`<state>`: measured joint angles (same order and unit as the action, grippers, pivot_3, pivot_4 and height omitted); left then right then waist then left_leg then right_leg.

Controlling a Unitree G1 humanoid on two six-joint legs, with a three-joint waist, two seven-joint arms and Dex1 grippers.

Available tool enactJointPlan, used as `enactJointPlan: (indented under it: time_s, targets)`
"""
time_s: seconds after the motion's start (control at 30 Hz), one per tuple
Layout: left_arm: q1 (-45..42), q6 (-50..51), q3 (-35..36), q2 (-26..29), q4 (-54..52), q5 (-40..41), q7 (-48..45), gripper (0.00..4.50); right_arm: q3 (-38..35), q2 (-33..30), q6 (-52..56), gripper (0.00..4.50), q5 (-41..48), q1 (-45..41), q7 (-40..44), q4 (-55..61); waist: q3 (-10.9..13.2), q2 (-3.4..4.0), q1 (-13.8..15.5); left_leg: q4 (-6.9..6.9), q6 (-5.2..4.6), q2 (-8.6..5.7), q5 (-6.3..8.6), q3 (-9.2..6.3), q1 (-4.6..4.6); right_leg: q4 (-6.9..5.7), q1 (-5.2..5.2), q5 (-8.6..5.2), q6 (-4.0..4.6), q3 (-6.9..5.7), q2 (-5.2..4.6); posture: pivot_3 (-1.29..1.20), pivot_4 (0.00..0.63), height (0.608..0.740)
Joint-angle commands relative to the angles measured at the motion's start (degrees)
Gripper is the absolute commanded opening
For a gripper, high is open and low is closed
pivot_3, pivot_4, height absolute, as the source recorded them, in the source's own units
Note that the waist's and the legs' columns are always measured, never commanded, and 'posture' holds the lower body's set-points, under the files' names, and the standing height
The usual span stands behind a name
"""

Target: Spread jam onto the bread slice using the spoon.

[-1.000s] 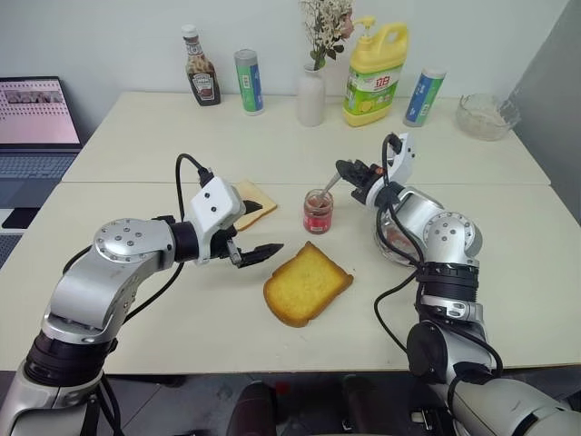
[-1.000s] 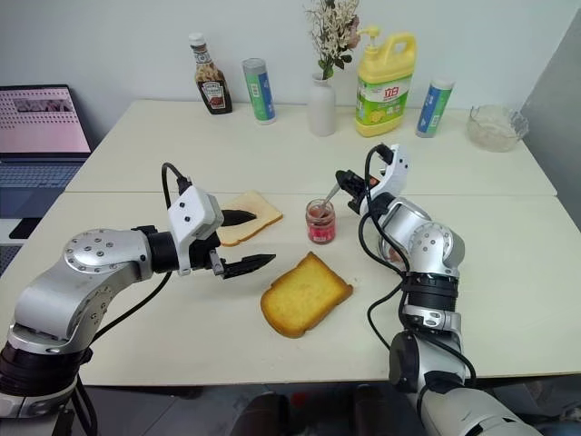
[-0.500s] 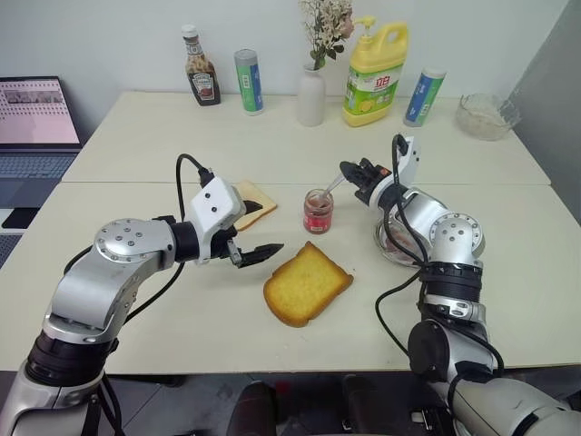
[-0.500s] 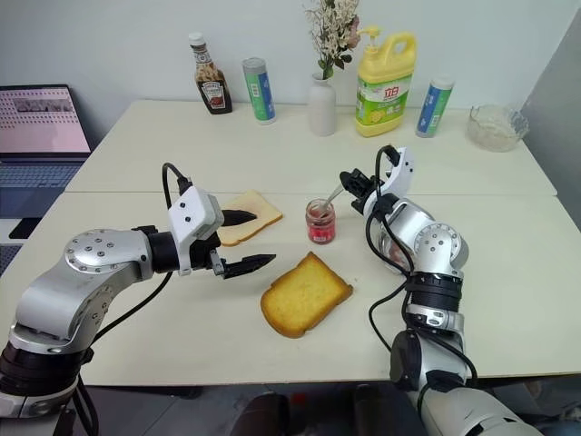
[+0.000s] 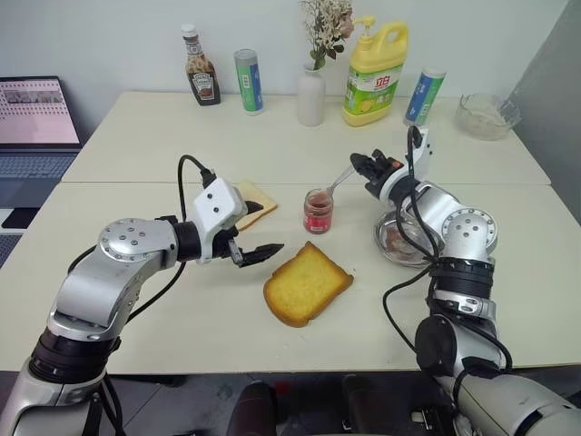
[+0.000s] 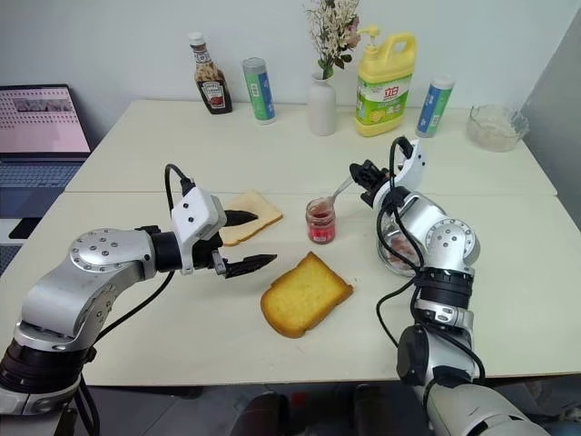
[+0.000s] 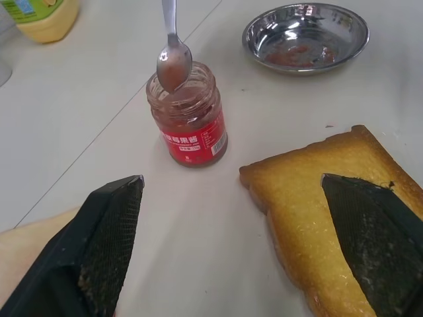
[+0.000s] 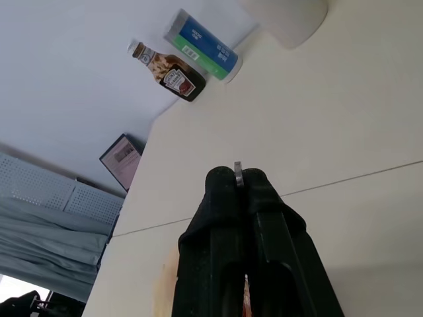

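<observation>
Nearest the camera, the bread slice (image 5: 307, 283) lay flat on the table (image 5: 136, 145), untouched and bare of jam, just below and to the right of the left pincer (image 5: 257, 230). That pincer was held released, its two black fingers (image 7: 109, 238) spread wide above the table, one over the near corner of the bread slice and the other toward the paler slice (image 5: 250, 202) beside it; no change was seen in it over the last second.

A little farther out, beyond the left pincer's fingertips, stood the jam (image 7: 190, 122), its jar open on the table. The spoon (image 7: 174, 61) was seen with its bowl raised just clear of the jar mouth, carrying a smear of red-pink jam. A second earlier the bowl had been sunk in the jar; it had since been drawn up and a little to the right.

The spoon's handle was kept clenched in the right pincer (image 5: 371, 170), whose fingers were pressed together on the thin metal edge in the right wrist view. Beneath that arm sat the round metal dish (image 7: 305, 37), smeared with jam.

The scoop was judged complete, with the carry back toward the bread slice and the spreading still to be done. A drip on the way was judged the chief risk.
</observation>
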<state>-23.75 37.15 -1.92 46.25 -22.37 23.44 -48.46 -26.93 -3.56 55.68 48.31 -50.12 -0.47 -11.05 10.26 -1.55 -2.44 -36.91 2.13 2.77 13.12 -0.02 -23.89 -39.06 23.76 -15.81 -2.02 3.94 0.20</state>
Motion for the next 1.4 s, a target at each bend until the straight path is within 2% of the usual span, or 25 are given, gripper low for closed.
enactJointPlan:
  time_s: [0.03, 0.2, 0.47, 0.57, 0.7, 0.87, 1.07, 1.13, 1.4]
  targets:
    - [-0.4, -1.1, 1.7, 0.6, -0.8, 0.0, -0.5, 4.5, -1.1, -1.0, 0.4, 0.06, 2.6, -1.5, -0.5, 2.2, 0.0, 0.0, 0.0, 0.0, 0.0, 0.0, 0.0, 0.0, 0.0, 0.0, 0.0, 0.0, 0.0, 0.0, 0.0, 0.0, 0.15, 0.74]
    - [1.4, -1.1, 4.1, 1.7, -1.5, 1.5, -1.8, 4.5, -2.6, -1.8, 2.3, 0.06, 6.4, -0.9, -1.7, 5.0, 0.0, 0.01, 0.0, 0.02, 0.0, 0.0, 0.0, 0.01, 0.0, 0.0, 0.01, 0.0, 0.0, 0.01, 0.0, 0.0, 0.15, 0.74]
    - [5.1, -0.6, 9.6, 3.9, -4.1, 6.6, -6.0, 4.5, -3.7, -2.7, 9.2, 0.06, 20.5, 3.5, -3.6, 14.6, 0.0, 0.01, -0.1, 0.05, -0.01, 0.01, 0.0, 0.0, -0.07, 0.03, 0.07, 0.0, 0.0, 0.0, 0.0, 0.0, 0.15, 0.74]
    - [8.2, -0.1, 11.4, 5.3, -6.0, 8.5, -7.7, 4.5, -1.8, -3.5, 10.1, 0.06, 22.6, 5.9, -4.4, 17.8, 0.0, 0.01, -0.3, 0.06, -0.01, 0.02, 0.0, 0.01, -0.06, 0.02, 0.07, 0.0, 0.0, 0.01, 0.0, 0.0, 0.15, 0.74]
    - [18.0, -0.5, 13.7, 6.2, -11.9, 10.3, -9.0, 4.5, 5.0, -2.0, 10.5, 0.06, 24.0, 11.9, -4.2, 27.2, 0.0, 0.01, -0.7, 0.08, -0.01, 0.04, 0.0, 0.03, -0.07, 0.04, 0.1, -0.01, -0.01, 0.04, 0.0, 0.0, 0.15, 0.74]
    - [28.1, -4.7, 13.1, 4.5, -16.6, 7.9, -7.9, 4.5, 15.5, -2.9, 8.1, 0.06, 18.9, 18.5, 0.5, 33.8, 0.0, 0.02, -1.0, 0.16, -0.01, 0.08, 0.01, 0.05, -0.05, 0.01, 0.17, -0.02, 0.0, 0.07, 0.01, 0.0, 0.15, 0.74]
    - [33.4, -12.7, 13.2, 3.6, -13.5, 2.2, -7.6, 4.5, 24.2, -4.6, 1.8, 0.06, 9.9, 22.0, 7.0, 34.0, 0.0, 0.01, -0.8, 0.01, -0.01, 0.06, 0.0, 0.06, -0.03, 0.02, 0.11, -0.13, -0.14, 0.08, 0.01, 0.0, 0.15, 0.74]
    - [36.2, -17.2, 13.1, 3.5, -11.6, -0.8, -7.9, 4.5, 29.1, -7.3, -1.0, 0.06, 4.5, 23.3, 11.4, 34.2, 0.0, 0.01, -0.8, -0.01, -0.01, 0.05, 0.0, 0.11, 0.01, 0.04, 0.07, -0.13, -0.14, 0.11, -0.01, 0.0, 0.15, 0.74]
    - [38.1, -23.0, 11.9, 0.9, -9.3, -3.3, -6.8, 4.5, 36.6, -12.1, -9.6, 0.06, -7.0, 24.9, 20.8, 33.7, 0.0, -0.01, -0.8, 0.03, -0.01, 0.06, 0.0, 0.08, 0.0, 0.04, 0.1, -0.14, -0.07, 0.07, -0.02, 0.0, 0.15, 0.74]
